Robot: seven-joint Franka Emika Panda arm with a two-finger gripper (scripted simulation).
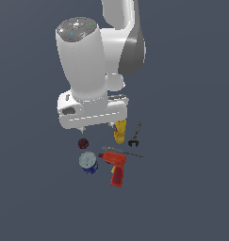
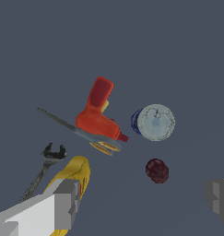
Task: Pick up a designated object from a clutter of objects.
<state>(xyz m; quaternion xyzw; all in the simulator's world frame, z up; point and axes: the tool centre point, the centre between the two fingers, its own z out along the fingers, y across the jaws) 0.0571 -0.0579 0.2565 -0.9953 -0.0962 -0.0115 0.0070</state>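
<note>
Even, flat light all over, no cast shadows on the grey ground, edges slightly soft, no glare.

blue can (image 1: pixel 89 163) silvery top, red drill (image 1: pixel 117 168), yellow bottle (image 1: pixel 119 131)

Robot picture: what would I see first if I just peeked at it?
First the big white robot arm, hanging over the dark grey floor with its gripper open. Below it lies the bright red drill, beside a blue can with a silvery top. A yellow bottle and a dark red ball lie just under the arm's hand.
</note>
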